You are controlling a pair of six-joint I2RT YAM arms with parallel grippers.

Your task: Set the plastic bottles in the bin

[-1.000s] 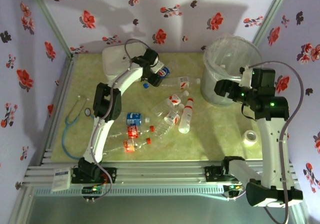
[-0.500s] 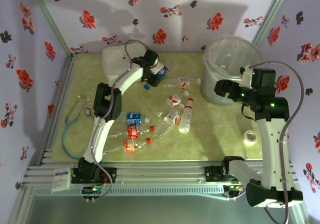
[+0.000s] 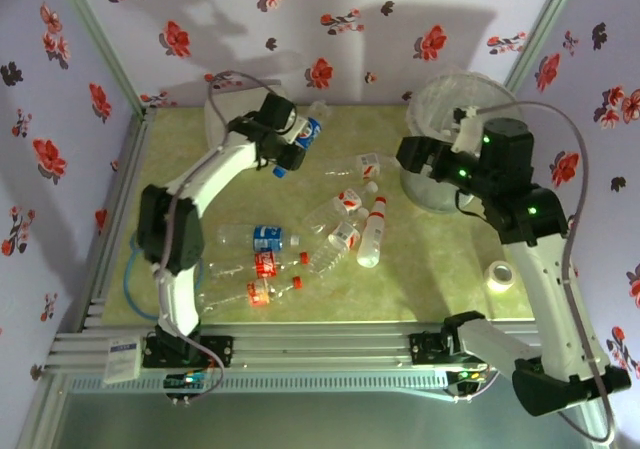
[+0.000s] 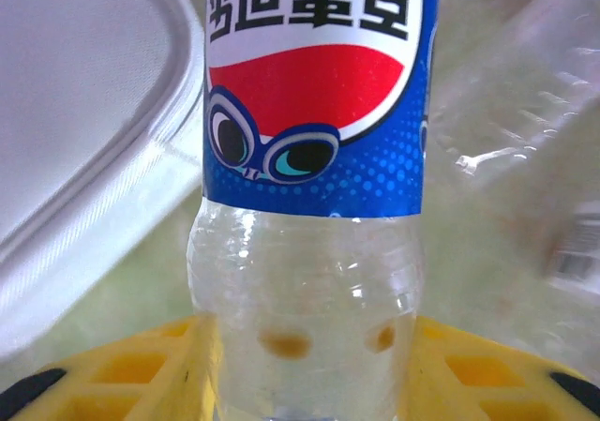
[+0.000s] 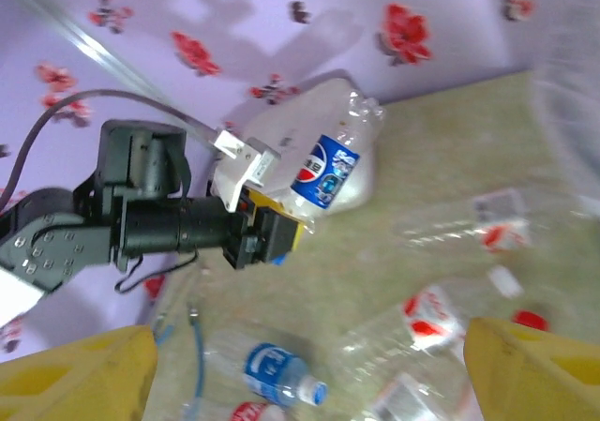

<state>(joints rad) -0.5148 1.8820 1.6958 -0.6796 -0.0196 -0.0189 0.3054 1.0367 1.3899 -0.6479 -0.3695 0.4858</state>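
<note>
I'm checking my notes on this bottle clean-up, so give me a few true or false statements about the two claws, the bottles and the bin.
1. The left claw is shut on a blue-labelled bottle. True.
2. The right claw is carrying a bottle. False: it is open and holds nothing.
3. The blue-labelled bottle is over the bin. False: it is held up near the white box at the far left, away from the bin.
4. Several bottles lie on the table. True.
5. A stethoscope lies inside the bin. False: it lies by the table's left edge.
</note>
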